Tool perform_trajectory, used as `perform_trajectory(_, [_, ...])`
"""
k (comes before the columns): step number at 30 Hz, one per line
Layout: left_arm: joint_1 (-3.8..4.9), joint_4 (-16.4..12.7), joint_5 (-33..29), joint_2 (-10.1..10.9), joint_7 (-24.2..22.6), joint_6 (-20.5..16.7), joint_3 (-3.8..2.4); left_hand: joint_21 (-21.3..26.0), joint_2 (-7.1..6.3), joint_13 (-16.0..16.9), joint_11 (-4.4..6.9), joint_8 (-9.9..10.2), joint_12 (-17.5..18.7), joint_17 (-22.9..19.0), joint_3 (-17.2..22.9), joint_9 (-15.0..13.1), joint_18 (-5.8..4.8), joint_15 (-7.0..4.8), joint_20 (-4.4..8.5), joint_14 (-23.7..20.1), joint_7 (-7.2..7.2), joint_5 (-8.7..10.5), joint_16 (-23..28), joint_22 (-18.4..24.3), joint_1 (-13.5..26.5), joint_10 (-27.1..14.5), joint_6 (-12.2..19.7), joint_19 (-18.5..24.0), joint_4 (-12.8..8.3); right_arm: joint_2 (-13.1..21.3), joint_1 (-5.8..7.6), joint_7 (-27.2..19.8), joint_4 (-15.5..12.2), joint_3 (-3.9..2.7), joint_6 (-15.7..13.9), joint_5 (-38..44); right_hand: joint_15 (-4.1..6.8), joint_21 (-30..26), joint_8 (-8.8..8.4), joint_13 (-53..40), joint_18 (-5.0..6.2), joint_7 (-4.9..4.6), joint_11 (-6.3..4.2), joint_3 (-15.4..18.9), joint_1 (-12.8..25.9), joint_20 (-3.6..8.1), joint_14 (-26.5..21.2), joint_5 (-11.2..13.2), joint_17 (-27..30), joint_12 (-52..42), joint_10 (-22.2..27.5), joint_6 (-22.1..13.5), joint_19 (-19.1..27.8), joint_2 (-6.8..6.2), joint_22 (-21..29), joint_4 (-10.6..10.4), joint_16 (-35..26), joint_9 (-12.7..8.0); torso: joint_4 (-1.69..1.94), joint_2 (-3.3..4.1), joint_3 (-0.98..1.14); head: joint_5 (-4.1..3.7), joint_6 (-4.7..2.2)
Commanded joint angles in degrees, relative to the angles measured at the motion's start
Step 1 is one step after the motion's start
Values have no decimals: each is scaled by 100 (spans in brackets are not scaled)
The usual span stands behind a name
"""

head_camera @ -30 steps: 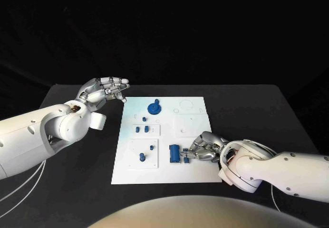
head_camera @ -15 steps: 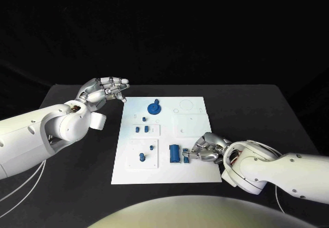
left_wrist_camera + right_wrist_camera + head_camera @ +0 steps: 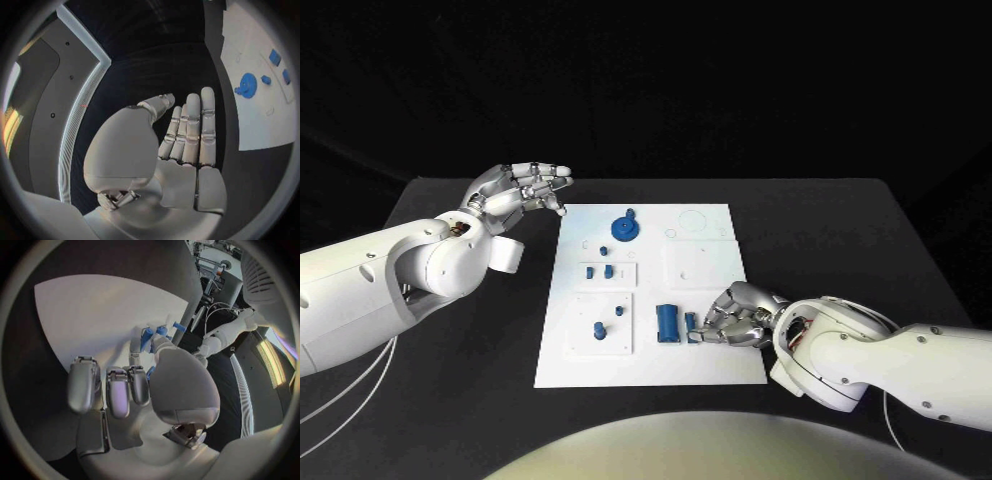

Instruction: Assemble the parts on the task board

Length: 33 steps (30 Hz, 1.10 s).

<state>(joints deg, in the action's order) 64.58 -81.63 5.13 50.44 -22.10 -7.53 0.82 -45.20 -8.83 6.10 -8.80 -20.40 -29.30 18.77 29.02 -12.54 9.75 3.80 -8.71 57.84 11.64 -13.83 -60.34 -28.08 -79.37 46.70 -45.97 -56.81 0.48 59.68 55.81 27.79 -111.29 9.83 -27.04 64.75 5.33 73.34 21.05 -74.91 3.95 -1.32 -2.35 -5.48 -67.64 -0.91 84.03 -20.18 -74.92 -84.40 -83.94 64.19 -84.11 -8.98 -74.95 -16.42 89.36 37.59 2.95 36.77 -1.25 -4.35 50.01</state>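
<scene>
Task board (image 3: 704, 290): white plate lying flat in the middle of the black bench (image 3: 848, 230), its long side running away from me.
Left hand (image 3: 519, 190): mine, raised over the bench just off the board's far left corner; fingers straight and lying side by side, holding nothing. In my left wrist view the palm (image 3: 187, 150) is bare, with the board off to one side.
Round part (image 3: 627, 228): blue disc with a small knob, near the board's far edge, well apart from both my hands.
Small parts (image 3: 597, 271): a few blue pieces in the left column of the board, some in the middle panel, some (image 3: 600, 330) in the near panel; I cannot tell whether they stand or lie.
Block part (image 3: 669, 322): larger blue piece upright-looking in the near half, between the left panels and my right hand.
Right hand (image 3: 737, 315): mine, low on the board's near right side, fingers curled in beside a small blue piece (image 3: 692, 328); I cannot tell whether they pinch it.
</scene>
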Motion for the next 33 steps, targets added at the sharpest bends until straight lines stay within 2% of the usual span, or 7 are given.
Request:
perform_trajectory(1, [0,-1,11,-16,-19,101,-3,-7,3,-6,3,-28,-23,-5,-7,-7,79,4,13,-38,77,-30,-34,2,66,-57,45,36,15,10,-8,-128,-21,1,141,4,52,23,-20,-1211,-94,-4,-35,-10,-4,32,577,-23,-1414,2,-468,12,-126,-9,-1105,-30,28,-8,3,-3,-1,1,-1])
perform_trajectory(16, [-6,2,11,-12,-14,105,-2,-4,2,-7,3,-31,-26,-6,-10,-7,79,6,11,-39,78,-27,-36,3,72,-60,47,37,19,-2,-10,-143,34,1,223,-22,46,25,-25,-1212,-95,-5,-30,10,43,28,578,-26,-1415,0,-469,22,-127,16,-1106,-30,28,-18,4,6,-2,-1,-1])
perform_trajectory(23, [-7,0,12,-15,-12,102,-2,-4,2,-7,3,-31,-26,-6,-10,-7,79,6,11,-39,78,-27,-36,3,72,-60,47,37,19,-57,-9,-23,133,2,288,81,59,25,-48,-1210,-95,15,-48,-107,-308,35,577,-39,-1414,6,-467,20,-126,10,-1106,1,28,-47,11,1,-5,-10,-1])
perform_trajectory(26, [-7,1,13,-16,-11,101,-2,-4,2,-7,3,-31,-26,-6,-10,-7,79,6,11,-39,78,-27,-36,3,72,-60,47,37,19,-67,-9,48,206,1,241,160,60,32,-50,-1213,-96,16,-49,-130,-333,35,578,-40,-1417,2,-468,24,-128,29,-1108,-7,29,-51,3,0,-5,7,-1])
perform_trajectory(29, [-7,4,13,-17,-9,103,-2,-1,3,-8,2,-36,-31,-7,-11,-7,79,7,10,-42,78,-23,-37,6,78,-65,51,37,23,-80,-8,81,244,1,218,198,60,40,-50,-1216,-97,14,-48,-134,-333,36,579,-39,-1423,-5,-470,27,-130,35,-1110,-12,31,-51,9,-1,-4,12,-1])
perform_trajectory(31, [-7,10,13,-18,-8,104,-2,-1,3,-8,2,-36,-31,-7,-11,-7,79,7,10,-42,78,-23,-37,6,78,-65,51,37,23,-95,-8,86,236,1,210,207,60,40,-50,-1216,-97,13,-48,-134,-330,36,579,-38,-1424,-4,-470,28,-130,38,-1110,-17,31,-52,10,4,1,38,-1])
perform_trajectory(33, [-7,18,13,-19,-8,104,-2,-1,3,-8,2,-36,-31,-7,-11,-7,79,7,10,-42,78,-23,-37,6,78,-65,51,37,23,-109,-8,79,210,1,197,207,59,38,-51,-1217,-97,7,-45,-133,-309,36,580,-33,-1426,-6,-471,31,-130,44,-1109,-29,33,-54,4,7,0,30,-1])
